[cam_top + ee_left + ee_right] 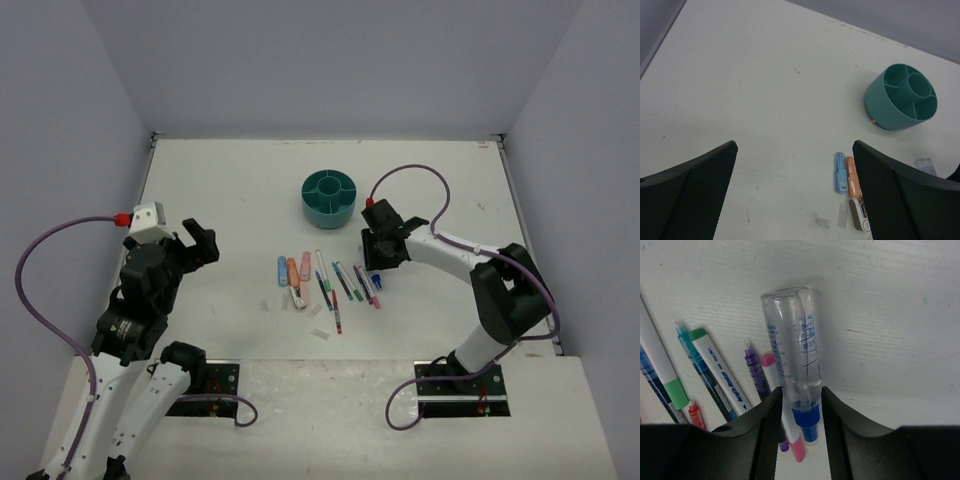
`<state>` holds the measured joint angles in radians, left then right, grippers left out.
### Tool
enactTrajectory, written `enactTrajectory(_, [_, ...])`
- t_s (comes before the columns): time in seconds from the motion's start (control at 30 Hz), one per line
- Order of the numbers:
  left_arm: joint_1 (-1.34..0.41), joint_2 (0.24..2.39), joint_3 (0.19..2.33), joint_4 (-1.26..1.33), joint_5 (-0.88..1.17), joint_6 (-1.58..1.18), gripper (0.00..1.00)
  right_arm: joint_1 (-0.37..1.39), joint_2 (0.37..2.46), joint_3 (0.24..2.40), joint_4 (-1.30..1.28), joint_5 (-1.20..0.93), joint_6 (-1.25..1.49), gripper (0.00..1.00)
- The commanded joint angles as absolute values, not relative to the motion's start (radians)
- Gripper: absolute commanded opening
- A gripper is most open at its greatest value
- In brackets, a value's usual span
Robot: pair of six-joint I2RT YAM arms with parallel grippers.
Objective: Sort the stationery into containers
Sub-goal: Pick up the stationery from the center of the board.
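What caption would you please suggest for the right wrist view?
Right gripper pinches a clear blue-capped tube beside pens on the table.

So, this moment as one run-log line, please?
right gripper: closed on clear bottle | left gripper: open, empty | pens: outside teal organiser

White table (230, 190) bears teal organiser (325, 214) and scattered pens (322, 268).

Right hand (377, 268) at blue-capped item (377, 284) beside pens (343, 281), near teal organiser (330, 197)
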<state>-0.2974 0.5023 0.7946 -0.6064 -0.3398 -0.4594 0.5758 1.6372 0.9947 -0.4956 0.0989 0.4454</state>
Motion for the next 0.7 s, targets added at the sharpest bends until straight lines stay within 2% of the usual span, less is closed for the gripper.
enactTrajectory(0.0, [-0.304,0.512,0.79,-0.561,-0.318,-0.43,1.0,0.574,1.685,1.043,-0.441,0.149,0.416,0.4])
enactTrajectory(0.43, [-0.313,0.516,0.788,-0.561,-0.316,-0.428,1.0,0.573,1.825,1.147,-0.472,0.213,0.367,0.34])
enactTrajectory(0.53, [-0.314,0.52,0.79,-0.561,-0.311,-0.428,1.0,0.574,1.852,1.187,-0.493,0.206,0.348,0.36])
enactTrajectory(0.57, [-0.316,0.526,0.79,-0.561,-0.308,-0.428,1.0,0.574,1.869,1.203,-0.506,0.202,0.345,0.41])
enactTrajectory(0.67, [-0.318,0.542,0.792,-0.563,-0.301,-0.425,1.0,0.574,1.93,1.248,-0.551,0.188,0.336,0.43])
